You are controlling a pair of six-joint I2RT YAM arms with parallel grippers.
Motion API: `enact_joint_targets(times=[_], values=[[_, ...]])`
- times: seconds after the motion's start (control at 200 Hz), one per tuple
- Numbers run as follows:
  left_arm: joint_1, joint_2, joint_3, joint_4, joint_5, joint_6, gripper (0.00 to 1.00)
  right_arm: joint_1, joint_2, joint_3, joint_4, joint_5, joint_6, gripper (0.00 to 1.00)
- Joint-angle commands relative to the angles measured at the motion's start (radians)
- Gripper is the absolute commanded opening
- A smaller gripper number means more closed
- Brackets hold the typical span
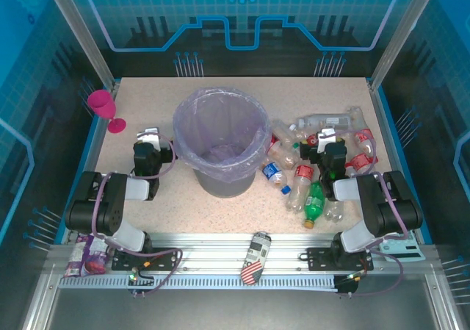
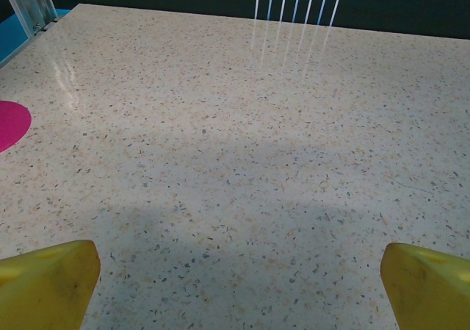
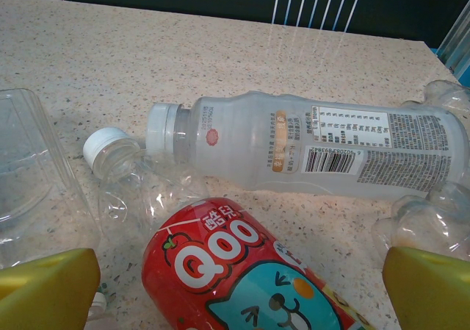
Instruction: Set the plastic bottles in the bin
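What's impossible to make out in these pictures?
Top view: how many plastic bottles there are; the right arm covers part of the pile.
Right wrist view: the red Qoo bottle's near end, beyond the bottom edge.
Right wrist view: the clear container's identity, cut off at left.
Left wrist view: the pink shape, cut by the left edge.

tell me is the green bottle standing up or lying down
Lying down: the green bottle lies flat on the table right of the bin, its cap pointing toward the near edge.
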Motion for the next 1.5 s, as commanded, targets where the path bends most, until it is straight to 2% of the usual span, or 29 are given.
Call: enact_joint_targets(times=[0.0,0.2,0.285,0.43,0.505,0.6,0.71,0.805,0.911,0.971,1.101,1.256,1.366,1.496], values=[[-0.007,-0.003,-0.003,0.017,-0.012,-0.01,0.99,-0.012,0.005,0.004,0.035,-0.003,0.013,1.0],[-0.007,-0.004,-0.007,0.028,-0.019,-0.011,0.99,-0.033,0.002,0.001,0.033,-0.035,0.027,1.0],[0.003,-0.098,-0.007,-0.058,-0.06,-0.039,0.99,-0.038,-0.001,0.001,0.035,-0.055,0.028,1.0],[0.014,-0.355,0.039,-0.353,-0.162,-0.069,0.99,-0.052,-0.079,0.062,-0.146,-0.086,0.031,1.0],[0.016,-0.472,0.114,-0.556,-0.203,-0.056,0.99,-0.044,-0.154,0.108,-0.281,-0.062,0.029,1.0],[0.018,-0.598,0.215,-0.791,-0.29,-0.103,0.99,-0.041,-0.274,0.161,-0.437,-0.057,0.074,1.0],[0.028,-0.694,0.364,-1.043,-0.313,-0.194,0.99,-0.043,-0.388,0.305,-0.782,-0.021,0.164,1.0],[0.027,-0.654,0.585,-1.289,-0.237,-0.238,0.99,-0.06,-0.412,0.473,-1.097,0.033,0.236,1.0],[0.021,-0.531,0.838,-1.503,-0.001,-0.243,0.95,-0.136,-0.385,0.635,-1.367,-0.033,0.295,1.0],[-0.004,-0.46,0.957,-1.592,0.105,-0.221,0.93,-0.186,-0.361,0.689,-1.467,-0.068,0.299,1.0],[-0.123,-0.313,1.161,-1.779,0.17,-0.119,0.92,-0.304,-0.262,0.787,-1.606,-0.086,0.222,1.0],[-0.189,-0.202,1.215,-1.862,0.193,-0.046,0.92,-0.473,-0.064,0.934,-1.69,-0.237,0.164,0.87],[-0.19,-0.195,1.176,-1.845,0.193,-0.017,0.91,-0.504,0.035,0.988,-1.68,-0.253,0.146,0.84],[-0.19,-0.19,1.135,-1.816,0.253,-0.021,0.87,-0.517,0.157,1.069,-1.677,-0.221,0.126,0.83]])
